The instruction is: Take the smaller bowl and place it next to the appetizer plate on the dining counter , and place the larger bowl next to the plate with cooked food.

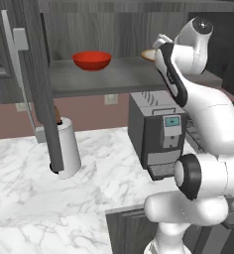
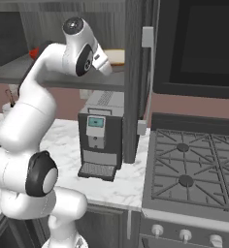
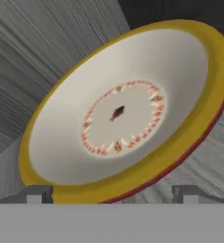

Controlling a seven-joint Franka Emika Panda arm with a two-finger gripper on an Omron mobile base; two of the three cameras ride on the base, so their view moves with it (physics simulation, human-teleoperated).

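We're lined up on the larger bowl, sitting on the cabinet shelf with the smaller bowl. Jaws spread wide, straddling its near rim, nothing pinched. Next: ease in, close on rim.

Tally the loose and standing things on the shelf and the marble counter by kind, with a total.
Bowls: 2, red bowl and cream gold-rimmed bowl on the shelf
Coffee machines: 1
Paper towel rolls: 1
Total: 4
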